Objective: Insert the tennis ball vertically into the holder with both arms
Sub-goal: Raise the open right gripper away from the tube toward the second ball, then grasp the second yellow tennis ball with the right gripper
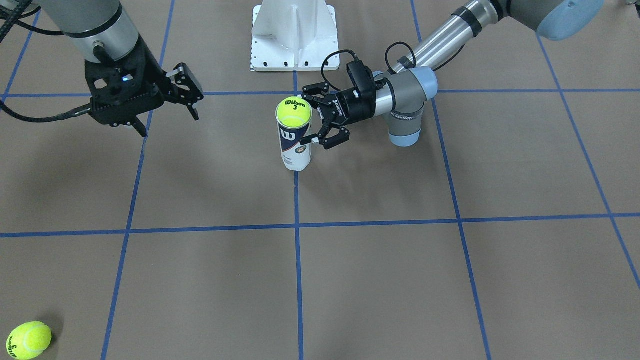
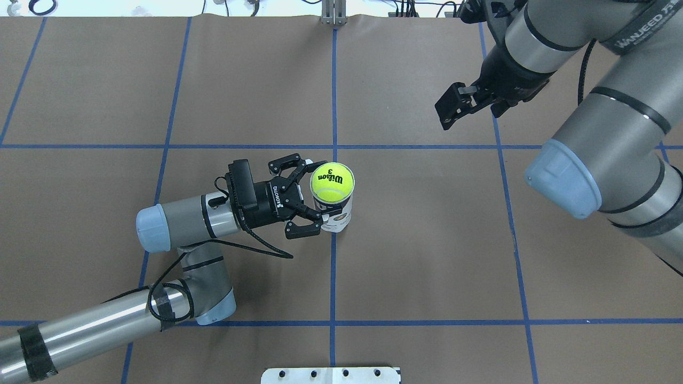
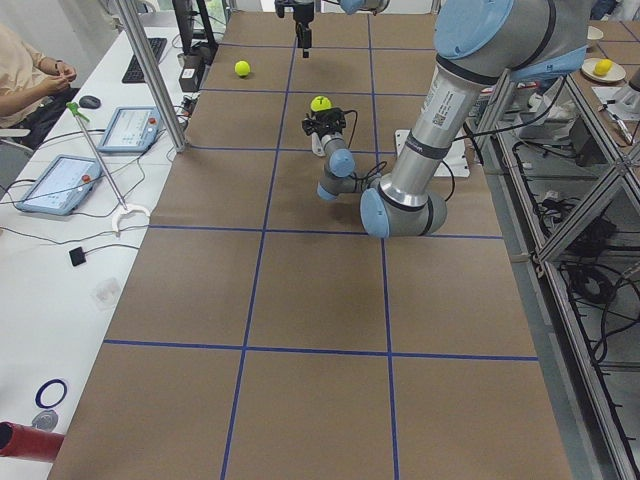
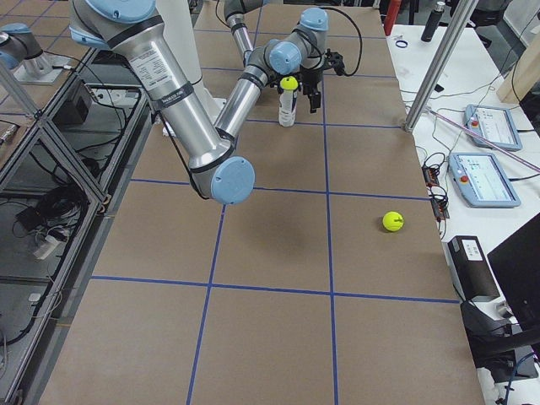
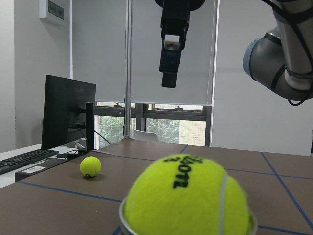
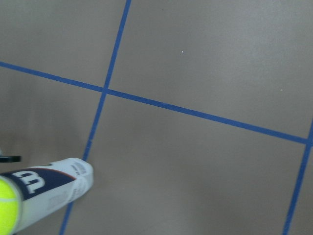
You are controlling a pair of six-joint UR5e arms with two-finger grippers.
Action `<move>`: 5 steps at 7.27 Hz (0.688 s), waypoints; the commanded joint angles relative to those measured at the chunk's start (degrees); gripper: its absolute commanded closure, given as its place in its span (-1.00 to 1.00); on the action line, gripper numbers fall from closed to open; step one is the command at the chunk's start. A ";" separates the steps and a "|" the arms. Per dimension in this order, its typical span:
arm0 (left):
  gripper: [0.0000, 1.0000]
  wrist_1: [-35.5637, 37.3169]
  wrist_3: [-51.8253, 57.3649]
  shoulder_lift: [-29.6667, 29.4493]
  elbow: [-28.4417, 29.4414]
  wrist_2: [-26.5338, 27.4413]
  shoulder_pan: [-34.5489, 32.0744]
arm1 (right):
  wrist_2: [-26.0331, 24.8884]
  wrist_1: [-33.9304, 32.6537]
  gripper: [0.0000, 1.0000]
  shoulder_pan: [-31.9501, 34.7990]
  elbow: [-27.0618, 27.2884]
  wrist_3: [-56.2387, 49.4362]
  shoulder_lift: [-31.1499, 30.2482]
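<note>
The holder (image 1: 295, 145), a clear can with a navy-and-white label, stands upright near the table's middle. A yellow tennis ball (image 1: 294, 112) sits in its mouth, with its top half showing above the rim (image 5: 186, 196). My left gripper (image 1: 314, 119) is level with the can's upper part, open, one finger on each side of it (image 2: 316, 191). Whether the fingers touch the can I cannot tell. My right gripper (image 1: 170, 126) hangs open and empty, high above the table and well off to the side (image 2: 469, 118). The right wrist view catches the holder (image 6: 54, 188) at its lower left.
A second tennis ball (image 1: 29, 340) lies on the table far off, near the edge on the right arm's side (image 4: 392, 221). The white pedestal base (image 1: 294, 35) stands behind the holder. Blue tape lines grid the brown table. A person sits at a side desk (image 3: 25, 75).
</note>
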 commanded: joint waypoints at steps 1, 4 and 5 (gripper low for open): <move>-0.97 0.01 0.00 -0.01 -0.03 0.00 0.04 | -0.41 2.18 -0.97 5.30 -7.71 -11.83 -0.71; -0.97 0.01 0.00 -0.01 -0.03 0.00 0.04 | -0.14 23.10 -0.96 11.73 -24.01 -17.77 -5.28; -0.97 0.01 0.00 -0.01 -0.03 0.09 0.04 | -0.06 35.03 -0.96 13.22 -31.92 -18.46 -7.03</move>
